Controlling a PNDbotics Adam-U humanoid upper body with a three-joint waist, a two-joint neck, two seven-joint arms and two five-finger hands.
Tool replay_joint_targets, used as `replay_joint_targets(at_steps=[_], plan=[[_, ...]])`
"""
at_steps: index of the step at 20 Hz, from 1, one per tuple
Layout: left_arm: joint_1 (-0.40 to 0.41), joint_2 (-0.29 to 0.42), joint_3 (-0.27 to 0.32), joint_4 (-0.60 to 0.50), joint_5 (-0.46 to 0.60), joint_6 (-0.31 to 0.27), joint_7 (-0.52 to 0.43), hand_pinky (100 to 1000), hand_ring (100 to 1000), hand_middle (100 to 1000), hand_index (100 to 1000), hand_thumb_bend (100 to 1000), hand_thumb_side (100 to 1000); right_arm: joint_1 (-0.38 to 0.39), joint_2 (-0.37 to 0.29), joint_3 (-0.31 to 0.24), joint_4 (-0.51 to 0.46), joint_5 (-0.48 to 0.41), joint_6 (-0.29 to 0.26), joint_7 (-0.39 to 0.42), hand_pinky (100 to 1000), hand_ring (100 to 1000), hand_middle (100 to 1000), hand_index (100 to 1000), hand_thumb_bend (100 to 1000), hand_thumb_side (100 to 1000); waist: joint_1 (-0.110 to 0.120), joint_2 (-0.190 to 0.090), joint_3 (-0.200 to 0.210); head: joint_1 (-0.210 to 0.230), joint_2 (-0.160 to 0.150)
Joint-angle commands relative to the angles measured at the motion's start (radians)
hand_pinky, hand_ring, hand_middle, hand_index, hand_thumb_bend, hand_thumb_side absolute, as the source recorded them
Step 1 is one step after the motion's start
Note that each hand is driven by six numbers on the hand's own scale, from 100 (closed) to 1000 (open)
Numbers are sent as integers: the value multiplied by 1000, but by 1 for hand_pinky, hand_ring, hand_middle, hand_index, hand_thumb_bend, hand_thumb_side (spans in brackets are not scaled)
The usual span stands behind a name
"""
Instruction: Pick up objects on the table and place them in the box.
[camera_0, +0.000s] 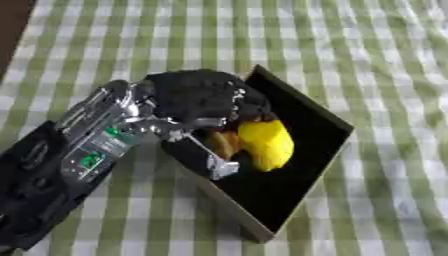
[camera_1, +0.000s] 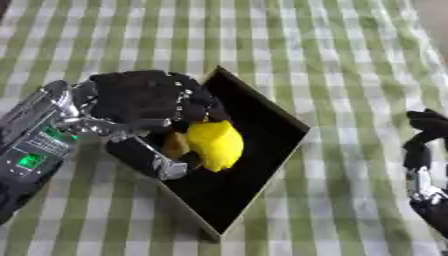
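Note:
A shallow box (camera_0: 229, 206) with a black inside and tan walls lies askew on the checked cloth. My left hand (camera_0: 203, 96) reaches in from the left and hovers over the box's upper-left part. Its fingers are curled over the top of a yellow, lemon-like object (camera_0: 267, 143), and the thumb (camera_0: 213, 161) stretches below it. The yellow object is within the box's outline. A small brownish thing (camera_0: 224, 142) shows beside it, partly hidden under the hand. My right hand (camera_1: 423, 165) is at the right edge of the right eye view, fingers up and relaxed, holding nothing.
A green and white checked cloth (camera_0: 350, 45) covers the table all around the box. A dark strip (camera_0: 10, 30) shows at the upper left corner, past the cloth's edge.

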Motion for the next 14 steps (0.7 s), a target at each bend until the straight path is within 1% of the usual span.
replay_joint_targets(at_steps=[1, 2, 3, 4, 6, 8, 9, 11, 14], plan=[[-12, 14, 56, -80, 46, 26, 17, 830, 809, 780, 925, 100, 604, 0, -9, -2, -17, -2, -2, 0, 917, 777, 432, 718, 100, 527, -3, -28, 3, -6, -7], [-12, 16, 69, -98, 59, 34, 14, 837, 828, 808, 941, 100, 620, 0, -9, -1, -17, -3, -1, 0, 917, 777, 432, 718, 100, 527, -3, -28, 4, -6, -8], [-13, 17, 78, -114, 71, 37, 5, 844, 854, 829, 957, 173, 643, -1, -9, -1, -17, -4, 0, 1, 917, 778, 432, 718, 100, 527, -4, -29, 5, -6, -10], [-15, 18, 80, -127, 77, 28, -15, 847, 859, 817, 951, 288, 692, -2, -8, 0, -17, -5, 1, 2, 917, 779, 431, 717, 100, 527, -4, -29, 6, -5, -12], [-19, 19, 70, -131, 84, 1, -66, 872, 884, 824, 947, 406, 772, -3, -7, 1, -17, -7, 4, 5, 918, 778, 430, 717, 100, 527, -4, -30, 7, -2, -15], [-22, 16, 55, -106, 63, -24, -112, 889, 910, 840, 959, 451, 815, -2, -5, 2, -17, -9, 4, 9, 918, 777, 429, 716, 100, 525, -4, -30, 6, 2, -17], [-22, 12, 50, -90, 43, -34, -123, 895, 919, 843, 961, 454, 831, -2, -4, 2, -17, -8, 4, 11, 918, 777, 428, 716, 100, 524, -5, -30, 4, 3, -17], [-21, 4, 45, -65, 4, -44, -118, 909, 939, 850, 972, 456, 846, 0, -1, 3, -17, -7, 4, 13, 918, 776, 427, 715, 100, 524, -5, -29, 3, 3, -17], [-18, -6, 44, -44, -32, -45, -84, 911, 937, 847, 975, 443, 852, 1, 5, 4, -17, -5, 8, 17, 919, 776, 426, 715, 100, 525, -5, -27, 2, 1, -19]])
